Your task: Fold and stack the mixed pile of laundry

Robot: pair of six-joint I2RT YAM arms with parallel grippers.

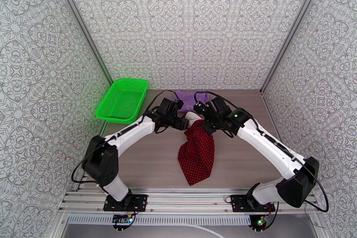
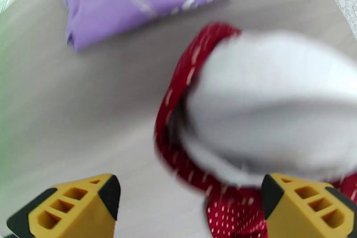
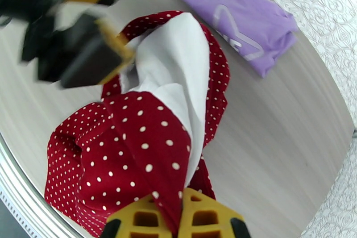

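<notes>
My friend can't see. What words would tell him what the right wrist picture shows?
The yellow-fingered right gripper pinches a dark red, white-dotted cloth garment with white lining above a pale wooden table. The blurry left gripper is at the garment's top edge, and a folded lavender-purple soft T-shirt lies beyond.

White-shelled left arm (image 1: 129, 132) and right arm (image 1: 267, 143) show black joints, looping black cables, green lights, six-o'clock black base plates (image 1: 126, 202), and yellow black-tipped fingers (image 2: 67, 210).
</notes>
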